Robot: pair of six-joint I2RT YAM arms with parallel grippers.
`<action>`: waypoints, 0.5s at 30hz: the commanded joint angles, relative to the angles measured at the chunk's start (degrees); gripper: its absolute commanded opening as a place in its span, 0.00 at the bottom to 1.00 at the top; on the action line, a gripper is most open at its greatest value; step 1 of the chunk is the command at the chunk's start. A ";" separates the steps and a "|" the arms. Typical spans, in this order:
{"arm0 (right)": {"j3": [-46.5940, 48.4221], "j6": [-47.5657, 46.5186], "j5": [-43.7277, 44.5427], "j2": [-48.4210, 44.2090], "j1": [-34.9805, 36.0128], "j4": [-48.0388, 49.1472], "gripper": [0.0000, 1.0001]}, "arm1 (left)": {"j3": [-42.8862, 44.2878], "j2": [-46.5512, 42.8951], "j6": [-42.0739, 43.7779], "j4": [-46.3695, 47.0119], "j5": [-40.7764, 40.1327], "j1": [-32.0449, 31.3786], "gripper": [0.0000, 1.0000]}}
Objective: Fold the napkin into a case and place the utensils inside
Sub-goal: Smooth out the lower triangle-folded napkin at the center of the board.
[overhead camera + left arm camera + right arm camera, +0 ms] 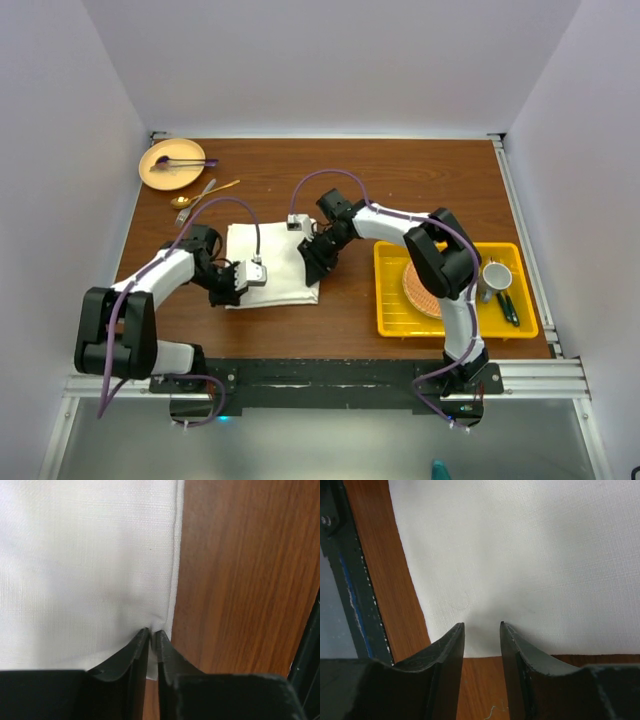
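Observation:
The cream-white napkin [275, 262] lies folded flat as a rough square on the wooden table. My left gripper [228, 292] is at its near left corner; in the left wrist view the gripper [151, 631] is shut, pinching the napkin [85, 565] at its hem. My right gripper [314, 268] is at the napkin's right edge; in the right wrist view it [482, 625] is open, tips resting over the napkin [520, 550] just inside its edge. A gold utensil and a silver fork lie on the table behind the napkin, near the tan plate.
A tan plate [182, 172] with a purple utensil [180, 161] sits at the back left. A yellow tray [390, 300] at the right holds a woven orange mat [417, 290], a mug [496, 276] and dark green-handled utensils [508, 307].

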 commanded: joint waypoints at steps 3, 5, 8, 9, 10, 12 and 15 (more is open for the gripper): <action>-1.66 0.33 2.55 -0.65 -2.22 -3.87 0.41 | 4.37 5.51 -2.33 7.40 -0.78 3.88 0.25; -1.93 0.59 0.63 -2.40 -2.22 -3.43 0.43 | 6.13 4.99 -2.06 7.05 0.46 5.03 0.33; -0.54 2.35 -2.27 -4.69 -2.22 -1.76 0.48 | 10.17 3.76 -1.61 3.80 4.48 5.82 0.39; 0.17 3.48 -2.81 -5.13 -2.22 -1.32 0.48 | 11.31 3.15 -1.79 1.79 5.64 5.82 0.40; 0.87 4.54 -3.33 -5.74 -2.31 -0.88 0.48 | 13.33 2.80 -2.40 1.16 6.78 5.82 0.43; 2.11 9.78 -6.05 -6.88 -2.22 2.52 0.49 | 16.31 2.70 -8.09 0.98 10.38 5.74 0.46; 0.19 20.48 -9.66 -8.03 -1.96 11.99 0.50 | 19.92 5.33 -19.34 0.10 17.40 5.82 0.50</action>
